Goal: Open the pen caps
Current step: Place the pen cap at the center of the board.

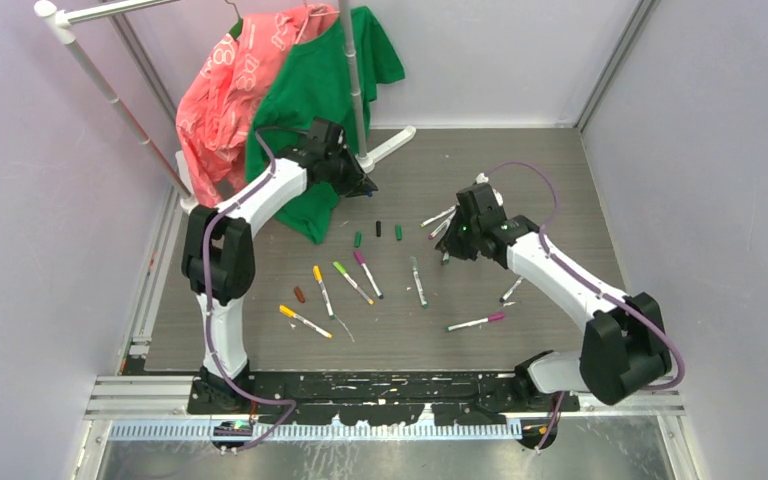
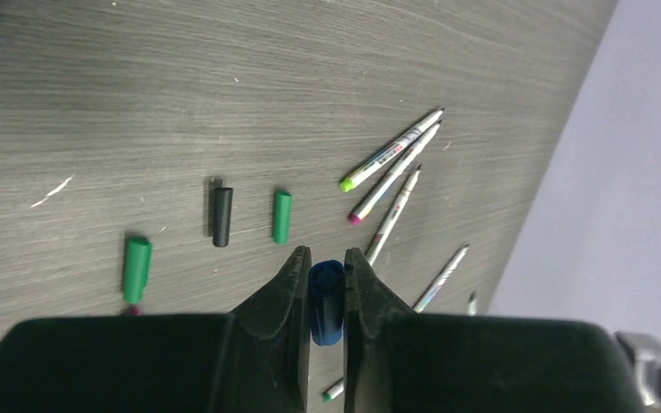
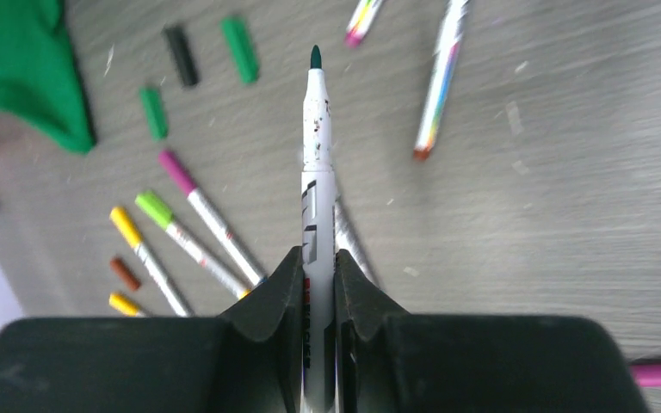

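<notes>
In the left wrist view my left gripper [image 2: 327, 256] is shut on a dark blue pen cap [image 2: 327, 301], held above the table. My right gripper [image 3: 318, 254] is shut on a white pen [image 3: 317, 155] whose bare dark green tip points away from the camera. From above, the left gripper [image 1: 365, 185] hovers at the back by the shirts and the right gripper [image 1: 450, 250] is mid-table. Two loose green caps [image 1: 398, 232] [image 1: 357, 239], a black cap [image 1: 378, 228] and a brown cap [image 1: 299, 294] lie on the table. Capped pens in orange [image 1: 305, 322], yellow [image 1: 322, 291], light green [image 1: 352, 282] and magenta [image 1: 367, 273] lie front left.
More pens lie around the right arm: one at the middle [image 1: 418, 281], one with a magenta end [image 1: 476, 322] and a small group [image 1: 438, 216] behind the right gripper. A rack with a pink shirt [image 1: 230, 90] and a green shirt [image 1: 310, 100] stands at the back left, its foot [image 1: 388, 148] on the table.
</notes>
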`<state>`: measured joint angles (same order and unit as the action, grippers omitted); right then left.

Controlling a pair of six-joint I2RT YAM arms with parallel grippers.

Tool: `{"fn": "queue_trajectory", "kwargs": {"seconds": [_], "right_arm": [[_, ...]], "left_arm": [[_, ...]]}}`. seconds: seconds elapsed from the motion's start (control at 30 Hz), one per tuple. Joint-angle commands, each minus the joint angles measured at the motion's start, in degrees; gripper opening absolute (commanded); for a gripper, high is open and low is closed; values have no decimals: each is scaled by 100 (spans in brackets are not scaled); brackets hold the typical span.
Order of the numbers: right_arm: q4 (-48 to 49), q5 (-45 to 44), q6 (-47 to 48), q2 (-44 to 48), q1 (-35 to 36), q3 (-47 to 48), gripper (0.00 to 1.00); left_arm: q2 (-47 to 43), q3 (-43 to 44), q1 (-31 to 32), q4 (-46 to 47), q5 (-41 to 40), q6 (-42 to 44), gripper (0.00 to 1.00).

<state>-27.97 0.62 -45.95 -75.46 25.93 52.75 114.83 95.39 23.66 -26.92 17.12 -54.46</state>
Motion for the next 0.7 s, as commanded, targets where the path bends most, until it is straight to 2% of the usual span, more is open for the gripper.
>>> {"fn": "queue_trajectory", "kwargs": {"seconds": [0.0, 0.23, 0.47, 0.67], "right_arm": [[-444, -974, 274, -592, -256, 586, 1], [-692, -1827, 425, -1571, -341, 1134, 1], [-799, -2291, 483, -2203, -424, 1408, 2], [-788, -2360, 521, -2699, -462, 1636, 8]], "left_arm": [[393, 836, 237, -1743, -815, 1187, 3], [899, 1385, 450, -2667, -1486, 1564, 9], [1139, 1476, 474, -2799, -1669, 1644, 12], [1325, 1617, 477, -2846, -1669, 1675, 16]]}}
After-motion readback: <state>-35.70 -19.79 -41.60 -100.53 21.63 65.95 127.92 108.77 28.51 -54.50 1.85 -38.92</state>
